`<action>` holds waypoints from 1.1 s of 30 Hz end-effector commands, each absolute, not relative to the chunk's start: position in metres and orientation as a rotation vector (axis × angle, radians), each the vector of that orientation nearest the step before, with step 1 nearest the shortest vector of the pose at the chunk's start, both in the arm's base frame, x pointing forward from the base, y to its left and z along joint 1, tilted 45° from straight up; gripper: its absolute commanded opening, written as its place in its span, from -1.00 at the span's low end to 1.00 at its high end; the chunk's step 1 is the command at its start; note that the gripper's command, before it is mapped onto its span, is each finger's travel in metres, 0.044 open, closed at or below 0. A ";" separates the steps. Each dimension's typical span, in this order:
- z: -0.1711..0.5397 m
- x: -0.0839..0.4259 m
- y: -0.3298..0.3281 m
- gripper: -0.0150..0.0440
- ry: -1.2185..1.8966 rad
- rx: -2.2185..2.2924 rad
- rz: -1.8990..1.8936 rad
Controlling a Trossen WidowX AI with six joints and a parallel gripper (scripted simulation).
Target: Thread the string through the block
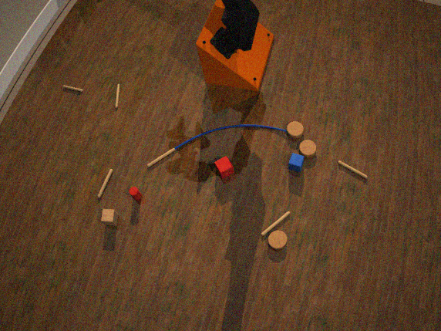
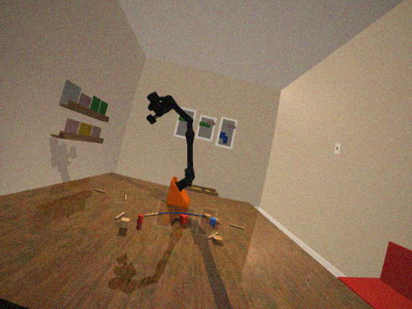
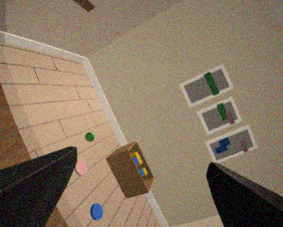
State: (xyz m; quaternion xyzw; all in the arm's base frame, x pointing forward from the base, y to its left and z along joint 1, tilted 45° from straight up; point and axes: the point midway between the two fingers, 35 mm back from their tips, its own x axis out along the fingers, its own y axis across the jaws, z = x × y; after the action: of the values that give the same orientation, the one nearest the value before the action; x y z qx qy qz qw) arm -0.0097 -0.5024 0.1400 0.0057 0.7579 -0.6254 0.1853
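Note:
The thin wooden stick (image 1: pixel 161 157) (image 2: pixel 151 215) lies on the table at the end of the blue string (image 1: pixel 247 125) (image 2: pixel 180 213). The string curves across the table to a round wooden button (image 1: pixel 295 130) (image 2: pixel 207 215). It is not through any block. A red block (image 1: pixel 224 167) (image 2: pixel 183 218) sits below the string's middle in the top view; a small dark spot, perhaps its hole, shows in the exterior view. My gripper (image 2: pixel 150 108) (image 3: pixel 143 162) is open and empty, raised high above the table and turned away from it. It is outside the top view.
Loose sticks (image 1: pixel 105 184) (image 1: pixel 117 96) (image 1: pixel 352 170) (image 1: pixel 275 223) lie around. A red cylinder (image 1: pixel 135 194) and wooden cube (image 1: pixel 108 216) stand left. A blue cube (image 1: pixel 296 162) and another button (image 1: pixel 308 148) are near the string's button; a further button (image 1: pixel 277 240) lies lower.

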 end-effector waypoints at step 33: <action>0.029 0.324 -0.150 1.00 1.508 -0.594 0.798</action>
State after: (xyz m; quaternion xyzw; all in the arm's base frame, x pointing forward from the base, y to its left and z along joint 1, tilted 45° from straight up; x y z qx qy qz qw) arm 0.3152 -0.1938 0.0299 -0.2254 0.7139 0.2613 0.6093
